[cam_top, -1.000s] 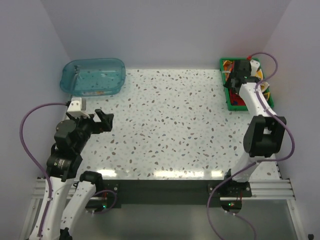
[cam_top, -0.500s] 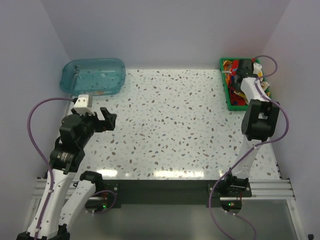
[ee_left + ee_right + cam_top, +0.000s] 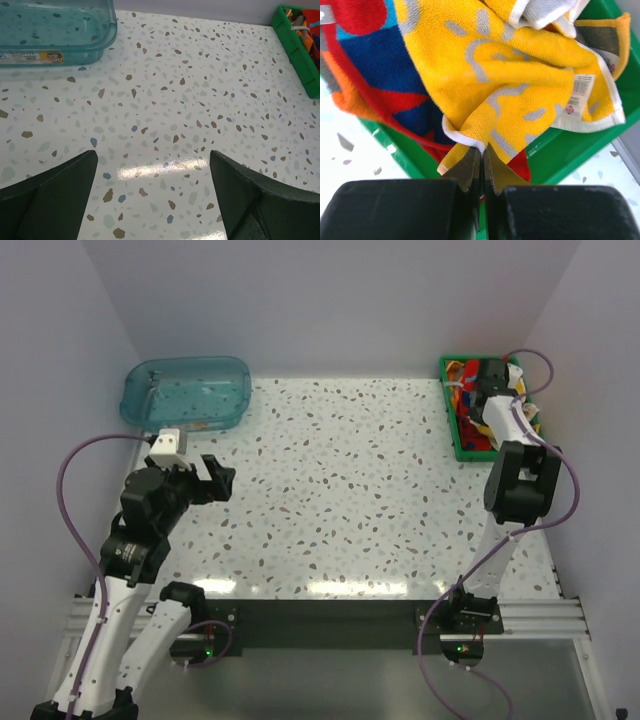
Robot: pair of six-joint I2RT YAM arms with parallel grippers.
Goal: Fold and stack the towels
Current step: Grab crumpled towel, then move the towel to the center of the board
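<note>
Several towels lie bunched in the green tray (image 3: 464,449) at the far right. On top is a yellow towel (image 3: 520,75) with grey marks, a white hem and a label. Under it lies a red, blue and orange towel (image 3: 375,65). My right gripper (image 3: 482,150) is down in the tray, shut on a fold of the yellow towel's white-hemmed edge. In the top view the right gripper (image 3: 487,380) sits over the pile of towels (image 3: 470,422). My left gripper (image 3: 215,478) hangs open over bare table at the left, with nothing between its fingers (image 3: 60,185).
A clear blue tub (image 3: 185,390) stands at the far left corner, just beyond the left gripper. The green tray's near wall (image 3: 570,150) rises right beside the right fingertips. Side walls close in the speckled table (image 3: 340,490) on both sides.
My right gripper has reached deeper into the tray and closed from open onto the yellow towel's edge. The left arm has shifted a little forward and stays open.
</note>
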